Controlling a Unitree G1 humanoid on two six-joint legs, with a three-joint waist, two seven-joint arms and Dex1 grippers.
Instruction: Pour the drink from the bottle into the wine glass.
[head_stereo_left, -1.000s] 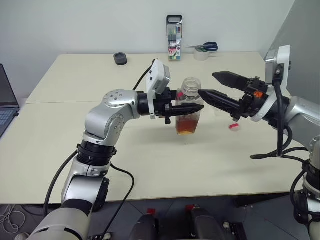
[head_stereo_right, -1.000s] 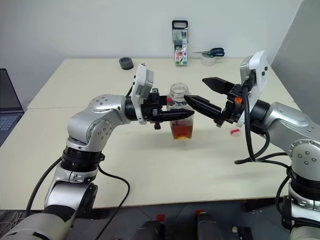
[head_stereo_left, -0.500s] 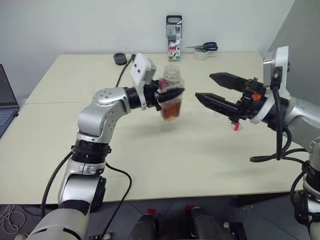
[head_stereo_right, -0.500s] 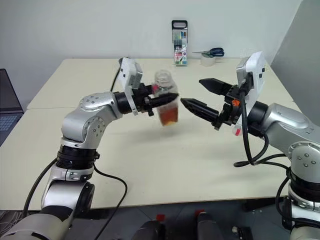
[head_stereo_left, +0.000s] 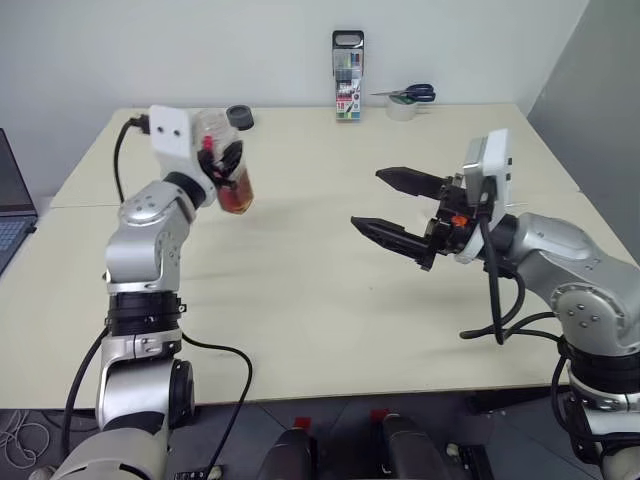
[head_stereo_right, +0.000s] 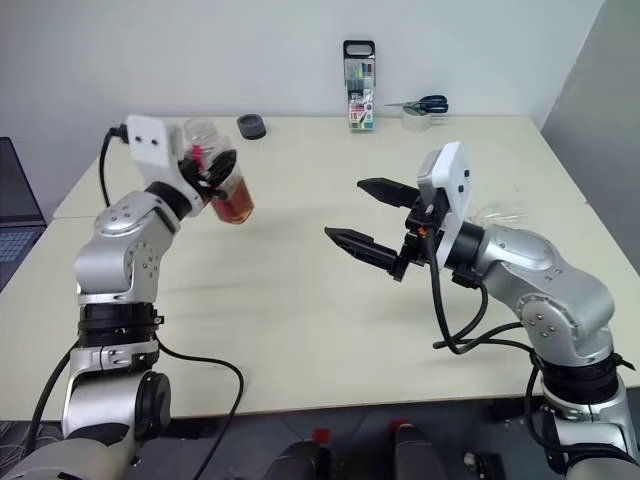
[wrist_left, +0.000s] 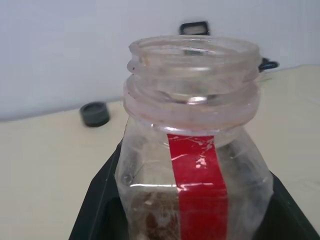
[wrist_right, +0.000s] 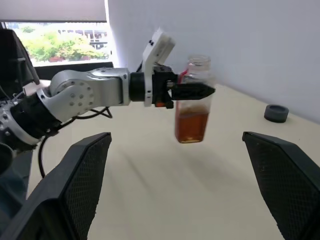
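Your worktop (head_stereo_left: 300, 300) is a broad cream surface meeting a pale wall at the back. A laptop (head_stereo_left: 12, 205) edge shows off its left side.

Your left arm is raised over the left part of the worktop, and its left gripper (head_stereo_left: 228, 168) is clamped shut on the bottle (head_stereo_left: 232, 180), holding it in the air, clear of the surface. The bottle is uncapped, its wide threaded mouth (wrist_left: 194, 55) open, and it leans a little. The drink (head_stereo_right: 233, 207) fills only its lower part, reddish-brown. A red label strip (wrist_left: 196, 185) runs down the bottle's side in the left wrist view.

Your right arm reaches in from the right at about the same height. The right gripper (head_stereo_left: 392, 205) has its two black fingers spread wide with nothing between them, pointing across toward the bottle but well apart from it. In the right wrist view the bottle hangs between those spread fingers at a distance, gripped by the left gripper.

At the back of the worktop a marker case (head_stereo_left: 348, 61) stands upright against the wall. To its right lies a tape roll (head_stereo_left: 403, 109) with scissors (head_stereo_left: 412, 94) resting on it. A small dark cap-like disc (head_stereo_left: 240, 117) sits near the back left, just behind the raised bottle as you see it.
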